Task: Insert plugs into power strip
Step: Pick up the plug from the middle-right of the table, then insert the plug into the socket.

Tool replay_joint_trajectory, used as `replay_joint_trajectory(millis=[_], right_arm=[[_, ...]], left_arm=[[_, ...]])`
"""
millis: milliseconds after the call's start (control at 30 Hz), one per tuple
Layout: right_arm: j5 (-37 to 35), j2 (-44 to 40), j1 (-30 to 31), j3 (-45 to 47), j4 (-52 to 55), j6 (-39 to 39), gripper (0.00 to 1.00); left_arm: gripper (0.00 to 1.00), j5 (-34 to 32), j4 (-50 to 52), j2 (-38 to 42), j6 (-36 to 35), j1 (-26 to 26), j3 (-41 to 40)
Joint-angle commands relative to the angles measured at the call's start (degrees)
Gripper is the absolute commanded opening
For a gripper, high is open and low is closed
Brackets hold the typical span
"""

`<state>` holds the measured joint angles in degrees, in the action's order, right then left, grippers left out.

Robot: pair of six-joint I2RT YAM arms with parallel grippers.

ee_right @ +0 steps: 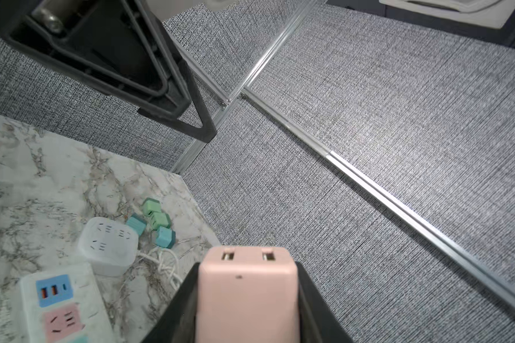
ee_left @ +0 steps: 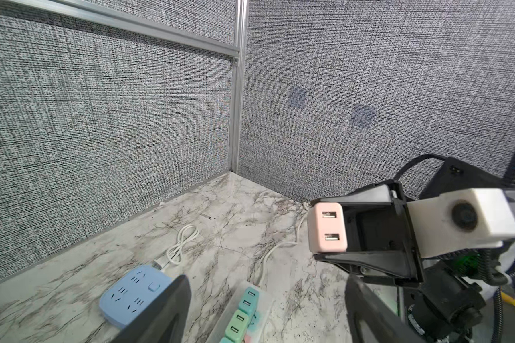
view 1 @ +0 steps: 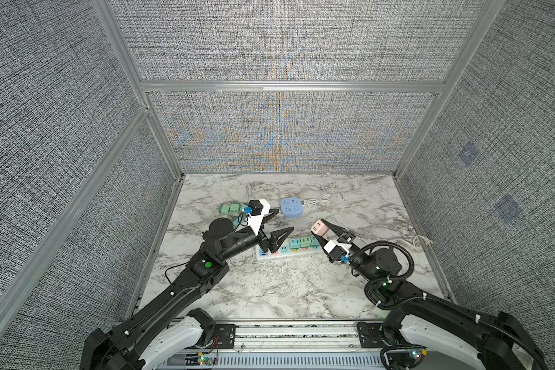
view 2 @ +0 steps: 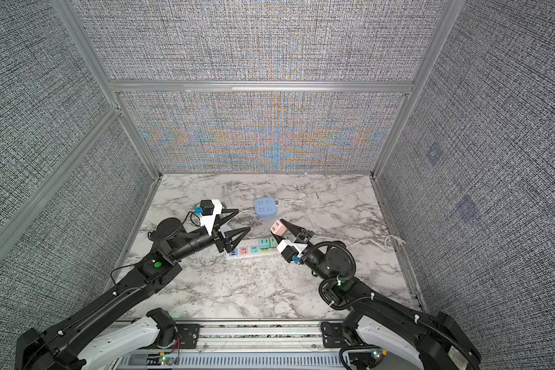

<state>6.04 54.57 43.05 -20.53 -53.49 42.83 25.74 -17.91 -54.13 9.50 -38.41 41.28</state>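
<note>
Holding the pink plug above the power strip, our right gripper is clamped | our left gripper stands apart, empty, near that strip's end.

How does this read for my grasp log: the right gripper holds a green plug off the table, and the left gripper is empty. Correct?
Not quite. The plug in the right gripper is pink, not green, as the right wrist view shows. It is held off the table, and the left gripper is empty.
</note>
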Motion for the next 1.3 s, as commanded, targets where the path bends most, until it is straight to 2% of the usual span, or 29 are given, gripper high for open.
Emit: replay_joint_trajectory(millis=[0, 133, 300, 500, 833, 1267], right_arm=[[0.46, 1.58, -0.24, 1.62, -2.07, 5.68, 0.00], [-1.67, 0.56, -0.98, 6.52, -11.01, 3.48, 0.00], [3.11, -2.34, -1.95, 6.09, -3.65, 1.72, 0.00], [6.95, -1.57, -1.87, 7.86, -7.85, 0.63, 0.00], [6.94, -1.47, -1.83, 7.06, -9.55, -3.03, 0.00], [5.83, 3.06, -1.77, 6.34, -15.23, -5.12, 0.00]], left_arm=[[0.81, 2.21, -0.25, -0.23, 0.50, -0.50, 1.00], [0.80, 2.13, 0.00, -0.96, 0.50, -1.70, 1.78], [0.78, 0.81, 2.11, -3.08, -1.21, -5.11, 3.76], [0.78, -2.81, 5.96, -7.34, -4.55, -9.20, 7.08], [0.73, -6.65, 12.73, -14.16, -7.09, -11.40, 12.60], [0.72, -6.99, 17.41, -18.43, -9.72, -13.86, 16.21]])
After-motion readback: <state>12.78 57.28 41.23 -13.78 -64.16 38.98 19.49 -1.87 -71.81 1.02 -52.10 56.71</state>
